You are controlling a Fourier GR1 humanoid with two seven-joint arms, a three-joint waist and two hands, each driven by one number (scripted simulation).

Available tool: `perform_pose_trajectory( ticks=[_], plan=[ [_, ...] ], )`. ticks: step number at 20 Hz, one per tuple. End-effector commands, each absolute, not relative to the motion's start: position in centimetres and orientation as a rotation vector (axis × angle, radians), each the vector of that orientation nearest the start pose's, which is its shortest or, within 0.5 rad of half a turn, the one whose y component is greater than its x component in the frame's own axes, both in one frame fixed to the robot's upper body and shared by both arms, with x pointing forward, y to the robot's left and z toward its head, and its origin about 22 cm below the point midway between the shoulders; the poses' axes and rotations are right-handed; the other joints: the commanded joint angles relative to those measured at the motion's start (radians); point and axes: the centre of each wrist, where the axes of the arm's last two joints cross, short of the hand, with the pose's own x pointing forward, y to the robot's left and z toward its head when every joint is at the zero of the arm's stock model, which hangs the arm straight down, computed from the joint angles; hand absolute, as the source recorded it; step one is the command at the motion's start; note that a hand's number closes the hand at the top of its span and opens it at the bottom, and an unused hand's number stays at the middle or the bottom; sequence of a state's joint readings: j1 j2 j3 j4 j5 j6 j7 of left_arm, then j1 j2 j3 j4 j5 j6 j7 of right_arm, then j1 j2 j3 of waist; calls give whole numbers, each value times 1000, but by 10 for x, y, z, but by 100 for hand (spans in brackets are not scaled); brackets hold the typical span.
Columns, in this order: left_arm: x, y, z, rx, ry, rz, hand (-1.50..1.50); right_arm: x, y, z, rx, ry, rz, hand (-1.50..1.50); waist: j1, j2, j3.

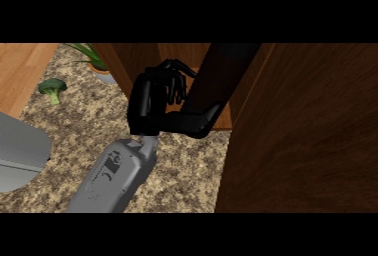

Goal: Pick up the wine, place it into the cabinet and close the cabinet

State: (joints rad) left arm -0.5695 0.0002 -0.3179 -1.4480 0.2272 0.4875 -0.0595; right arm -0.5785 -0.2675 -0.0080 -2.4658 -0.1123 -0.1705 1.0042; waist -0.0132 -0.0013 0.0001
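While the wine bottle (218, 75) stands upright as a dark column at the cabinet's (310, 130) open front, the right hand (151, 102) holds it, fingers wrapped round its left side and thumb hooked across its base, with the grey forearm rising from the near edge of the view. The bottle's foot sits at the near lip of the wooden interior, between the far-left wall and the large brown door panel (295, 165) that fills the right of the view; whether it rests on the shelf or hangs just above it cannot be told. The step in hand is judged to be the placement. To do it well, the bottle should be kept vertical and carried farther in until its base lies fully past the lip, then lowered before the fingers uncurl; the hand should withdraw to the left and near, away from the door's swing, so that the panel can be pushed shut without striking the bottle or the wrist. On the speckled table (81, 130) lie a broccoli floret (52, 89) at far left and a potted plant (96, 62) beside the cabinet, both well apart from the work. A grey form at the left edge is probably the left arm; its hand is not shown
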Motion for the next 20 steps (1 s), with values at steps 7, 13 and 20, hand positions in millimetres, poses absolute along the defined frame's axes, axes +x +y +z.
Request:
perform_pose_trajectory(
  ticks=[7,13,20],
  plan=[
    [351,79,108,-49,-1973,-34,150,143,-207,285,195,-1983,260,-150,-3,1,0],
    [353,69,88,-13,-1966,-59,150,139,-214,284,177,-1970,267,-150,-3,1,0],
    [371,74,73,-7,-1961,-39,150,146,-217,299,159,-1990,270,-150,-9,2,-1]
  ],
)
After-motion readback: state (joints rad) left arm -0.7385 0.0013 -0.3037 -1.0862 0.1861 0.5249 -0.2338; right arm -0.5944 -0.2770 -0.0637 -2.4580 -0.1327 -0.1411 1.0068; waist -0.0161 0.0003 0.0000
